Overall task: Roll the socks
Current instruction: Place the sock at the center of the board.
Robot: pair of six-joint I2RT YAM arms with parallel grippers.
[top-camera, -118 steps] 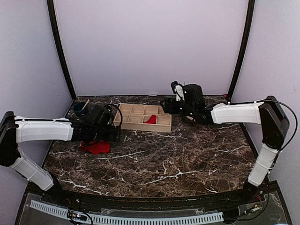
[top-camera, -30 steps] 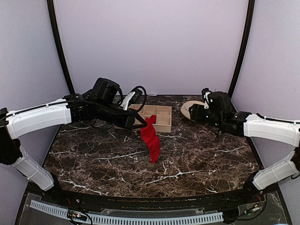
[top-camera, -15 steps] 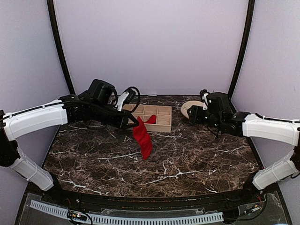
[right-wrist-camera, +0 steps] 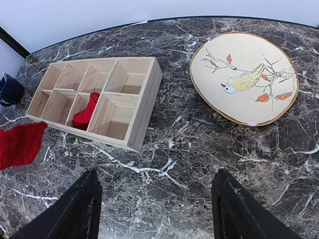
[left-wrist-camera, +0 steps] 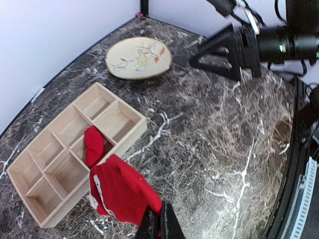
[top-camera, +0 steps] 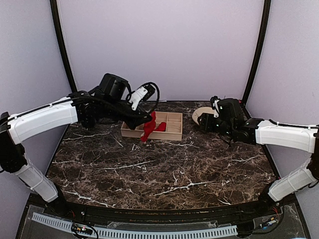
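One red sock [top-camera: 148, 129] was clamped in the left gripper [top-camera: 147, 119] above the near edge of the wooden tray [right-wrist-camera: 144, 99]. The other sock [right-wrist-camera: 86, 114] was seen inside a tray compartment. The right gripper [right-wrist-camera: 157, 206] was held with fingers apart, right of the tray.

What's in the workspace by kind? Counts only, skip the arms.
Red socks: 2, the hanging sock and the sock in tray
Wooden compartment tray: 1
Bird-painted plate: 1
Dark blue cup, partly cut off at the frame edge: 1
Total: 5
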